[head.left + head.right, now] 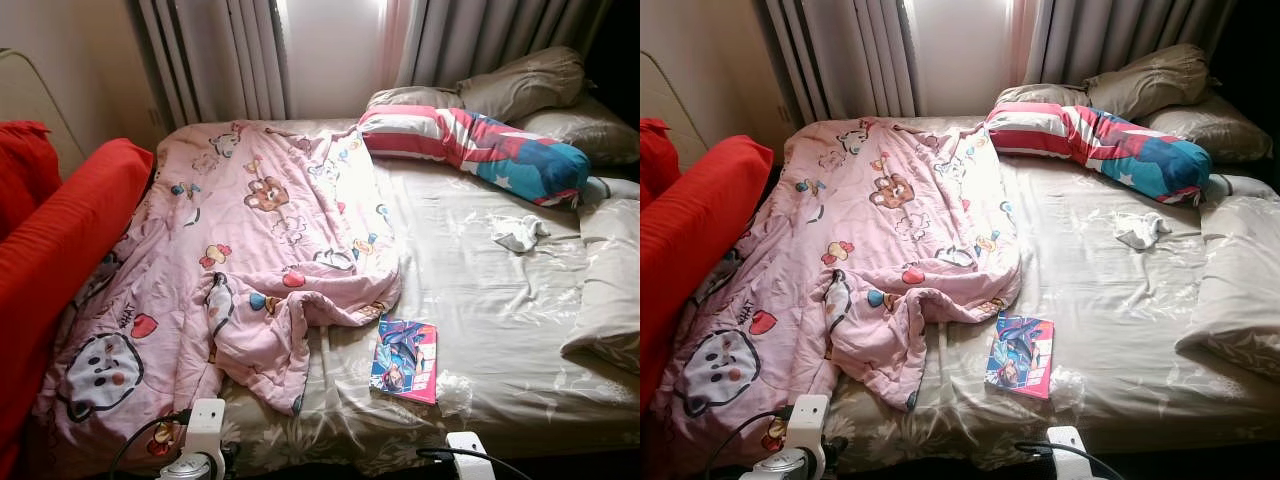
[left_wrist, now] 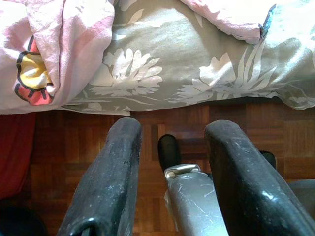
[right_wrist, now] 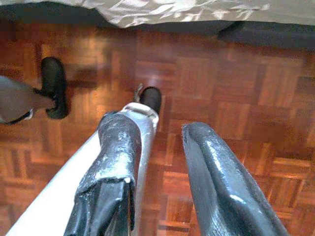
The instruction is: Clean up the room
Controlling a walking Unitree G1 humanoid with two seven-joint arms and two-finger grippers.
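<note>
Book on the bed, both arms hanging low

The book point(image 1: 404, 359) lies flat near the bed's point(image 1: 500, 300) front edge, just beside the rumpled pink quilt point(image 1: 240, 260): thin, light, glossy, likely slippery, so pinch it at the spine edge. Left gripper point(image 2: 167, 187) and right gripper point(image 3: 157, 182) hang over the parquet floor point(image 3: 236, 88), fingers spread, holding nothing.

"WHAT" on pink blanket point(image 1: 750, 312)
</note>
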